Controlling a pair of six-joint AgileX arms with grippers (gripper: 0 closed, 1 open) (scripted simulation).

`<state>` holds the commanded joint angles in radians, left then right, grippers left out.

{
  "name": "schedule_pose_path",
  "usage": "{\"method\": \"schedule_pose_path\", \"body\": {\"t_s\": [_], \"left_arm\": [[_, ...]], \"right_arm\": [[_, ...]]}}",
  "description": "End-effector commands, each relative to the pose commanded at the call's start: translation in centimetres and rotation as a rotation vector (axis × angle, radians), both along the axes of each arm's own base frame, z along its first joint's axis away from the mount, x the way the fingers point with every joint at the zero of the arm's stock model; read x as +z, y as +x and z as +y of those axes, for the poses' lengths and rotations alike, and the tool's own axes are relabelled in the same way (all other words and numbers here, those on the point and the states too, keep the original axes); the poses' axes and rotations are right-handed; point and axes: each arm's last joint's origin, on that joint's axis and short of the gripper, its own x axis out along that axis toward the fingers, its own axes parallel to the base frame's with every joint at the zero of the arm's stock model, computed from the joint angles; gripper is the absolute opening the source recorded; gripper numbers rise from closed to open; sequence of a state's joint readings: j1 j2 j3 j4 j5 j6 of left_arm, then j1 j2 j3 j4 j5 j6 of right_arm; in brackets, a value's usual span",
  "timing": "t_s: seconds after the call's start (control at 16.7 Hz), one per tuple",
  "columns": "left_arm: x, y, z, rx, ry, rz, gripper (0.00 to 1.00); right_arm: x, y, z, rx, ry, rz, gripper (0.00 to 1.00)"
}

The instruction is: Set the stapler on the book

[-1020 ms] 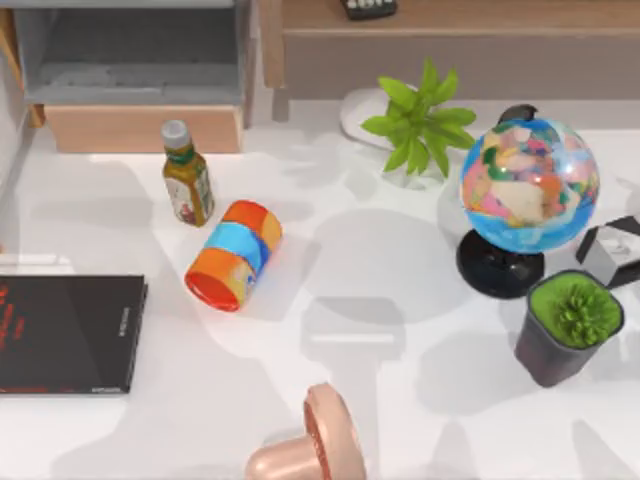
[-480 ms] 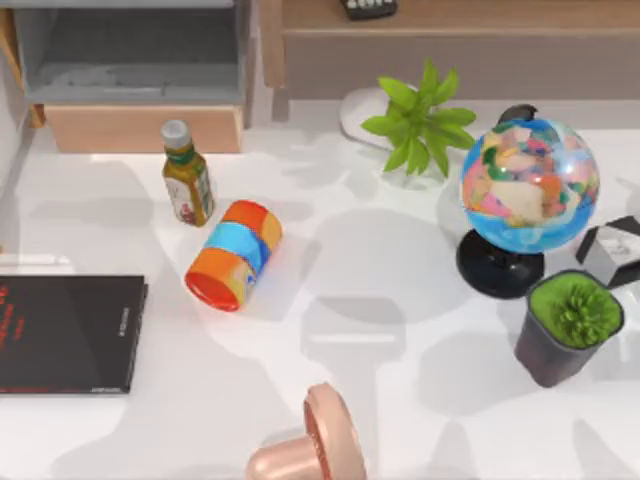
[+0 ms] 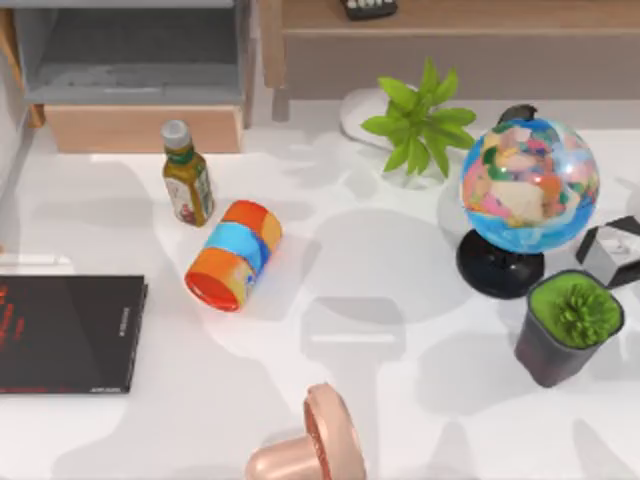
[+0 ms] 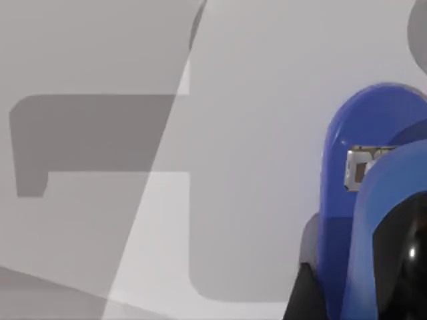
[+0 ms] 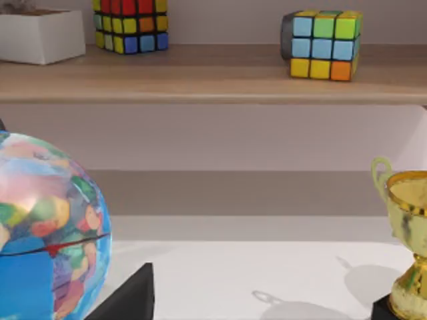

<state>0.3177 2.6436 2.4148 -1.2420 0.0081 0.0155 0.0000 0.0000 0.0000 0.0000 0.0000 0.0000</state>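
The blue stapler (image 4: 357, 220) looms close in the left wrist view, high above the white table, with a dark finger (image 4: 403, 267) of my left gripper against it. The black book (image 3: 65, 333) with red lettering lies flat at the table's left edge in the top view. My right gripper (image 3: 612, 250) sits parked at the right edge beside the globe; one dark finger (image 5: 130, 293) of it shows in the right wrist view.
A sauce bottle (image 3: 187, 175) and a striped can (image 3: 233, 255) on its side lie right of the book. A globe (image 3: 528, 185), a dark potted plant (image 3: 570, 325), a leafy plant (image 3: 420, 115) and a pink object (image 3: 315, 450) stand about. A trophy (image 5: 407, 247) is near the shelf.
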Motion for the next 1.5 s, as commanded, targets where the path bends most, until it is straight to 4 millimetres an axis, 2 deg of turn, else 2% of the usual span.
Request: {"method": "schedule_pose_path", "body": {"t_s": [0.42, 0.6, 0.78, 0.96, 1.2, 1.32, 1.5], "left_arm": [[0.1, -0.1, 0.1, 0.002, 0.001, -0.002, 0.00], [2.2, -0.4, 0.3, 0.011, 0.014, -0.038, 0.00], [5.6, -1.3, 0.0, 0.014, 0.036, -0.092, 0.00], [9.4, -2.5, -1.7, -0.009, 0.060, -0.157, 0.00], [13.7, -4.9, -5.3, -0.066, 0.082, -0.231, 0.00], [15.1, -6.4, -7.4, -0.099, 0.086, -0.254, 0.00], [15.9, -9.0, -10.4, -0.151, 0.083, -0.264, 0.00]], "right_arm": [[0.0, 0.0, 0.0, 0.000, 0.000, 0.000, 1.00], [0.0, 0.0, 0.0, 0.000, 0.000, 0.000, 1.00], [0.0, 0.0, 0.0, 0.000, 0.000, 0.000, 1.00], [0.0, 0.0, 0.0, 0.000, 0.000, 0.000, 1.00], [0.0, 0.0, 0.0, 0.000, 0.000, 0.000, 1.00], [0.0, 0.0, 0.0, 0.000, 0.000, 0.000, 1.00], [0.0, 0.0, 0.0, 0.000, 0.000, 0.000, 1.00]]}}
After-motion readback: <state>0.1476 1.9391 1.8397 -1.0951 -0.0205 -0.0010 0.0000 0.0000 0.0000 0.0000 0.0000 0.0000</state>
